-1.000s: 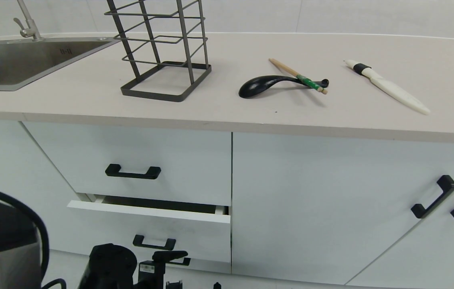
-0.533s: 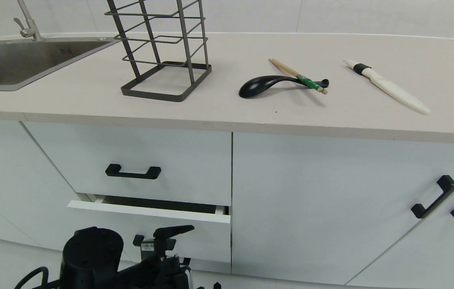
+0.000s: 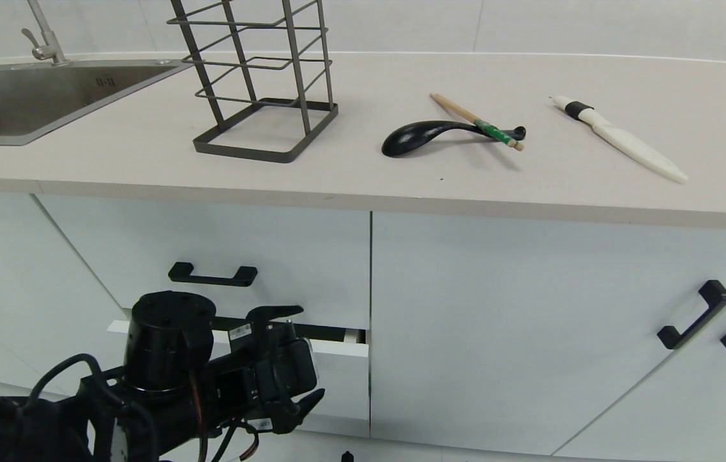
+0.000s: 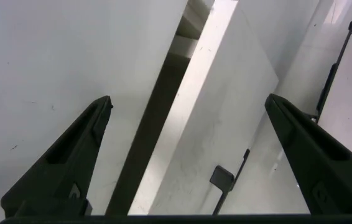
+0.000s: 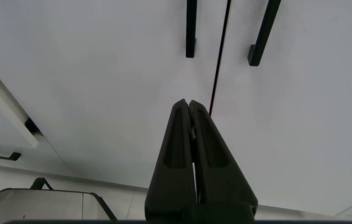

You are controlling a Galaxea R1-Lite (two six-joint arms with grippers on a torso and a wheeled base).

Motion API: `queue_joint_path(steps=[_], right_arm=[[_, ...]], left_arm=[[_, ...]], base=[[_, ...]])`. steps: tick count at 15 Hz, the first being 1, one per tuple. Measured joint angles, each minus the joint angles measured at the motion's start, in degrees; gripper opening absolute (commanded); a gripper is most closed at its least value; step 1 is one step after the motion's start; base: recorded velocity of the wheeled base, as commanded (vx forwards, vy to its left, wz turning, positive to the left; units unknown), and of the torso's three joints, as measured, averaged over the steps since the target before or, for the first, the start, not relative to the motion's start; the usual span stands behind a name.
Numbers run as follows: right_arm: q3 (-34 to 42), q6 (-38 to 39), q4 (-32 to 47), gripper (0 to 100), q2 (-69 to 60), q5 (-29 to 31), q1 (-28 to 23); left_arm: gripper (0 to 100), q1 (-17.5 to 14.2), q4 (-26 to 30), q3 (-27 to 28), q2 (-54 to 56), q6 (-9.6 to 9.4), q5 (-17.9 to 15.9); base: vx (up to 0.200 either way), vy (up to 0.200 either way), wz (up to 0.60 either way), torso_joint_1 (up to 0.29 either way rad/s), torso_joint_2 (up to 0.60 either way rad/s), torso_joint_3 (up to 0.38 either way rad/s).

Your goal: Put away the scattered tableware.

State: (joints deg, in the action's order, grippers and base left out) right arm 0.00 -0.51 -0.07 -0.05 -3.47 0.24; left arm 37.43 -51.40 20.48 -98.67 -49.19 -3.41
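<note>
The left gripper (image 3: 294, 357) hangs with its jaws spread wide and nothing between them, just in front of the lower drawer (image 3: 337, 375), which stands slightly open. Well above it and off to its right, on the worktop (image 3: 363, 176), lie a black spoon (image 3: 430, 133), chopsticks (image 3: 473, 119) resting across the spoon's handle, and farther right a white knife (image 3: 623, 140). A wire rack (image 3: 260, 83) stands above the left gripper. The right gripper (image 5: 192, 149) is clenched on nothing, facing cabinet doors (image 5: 101, 93).
</note>
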Motion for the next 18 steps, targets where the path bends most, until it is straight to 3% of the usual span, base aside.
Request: queue_joint_path(steps=[14, 18], right_arm=[[0.0, 0.0, 0.0, 0, 0.0, 0.0, 0.0], [0.0, 0.0, 0.0, 0, 0.0, 0.0, 0.0]], left_arm=[[100, -2.9, -5.4, -1.0, -10.3, -0.24, 0.0], [100, -1.8, -4.6, -4.7, -8.5, -0.38, -3.7]], base=[[0.0, 0.0, 0.0, 0.0, 0.0, 0.0], [0.0, 0.0, 0.0, 0.0, 0.0, 0.0]])
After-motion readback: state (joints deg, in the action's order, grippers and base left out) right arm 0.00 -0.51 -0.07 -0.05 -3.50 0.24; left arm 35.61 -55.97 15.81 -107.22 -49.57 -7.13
